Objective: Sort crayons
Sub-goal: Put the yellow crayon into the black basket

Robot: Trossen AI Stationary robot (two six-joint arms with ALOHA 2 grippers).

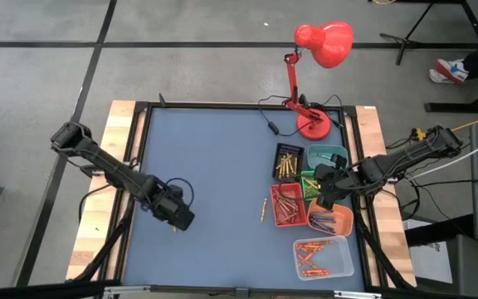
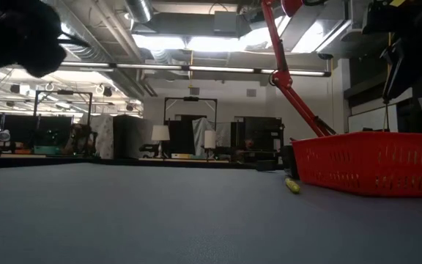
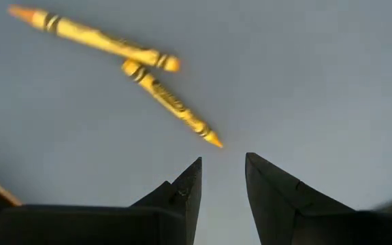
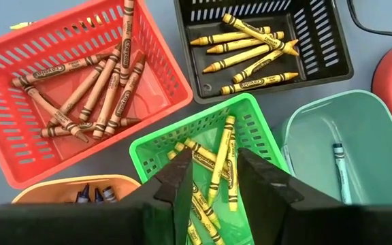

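Where 2 yellow crayons (image 3: pixel 114 64) lie angled apart, tips outward.

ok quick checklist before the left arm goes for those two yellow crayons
1. Left gripper fingers open, nothing held: ok.
2. Two yellow crayons loose on the mat ahead of it: ok.
3. They touch end to end, so a single pick is uncertain: not ok.
4. Black tray already holds yellow crayons: ok.
5. Right gripper hovers over the green tray, beside the black one: not ok.
6. Gripper height above the mat: cannot tell.
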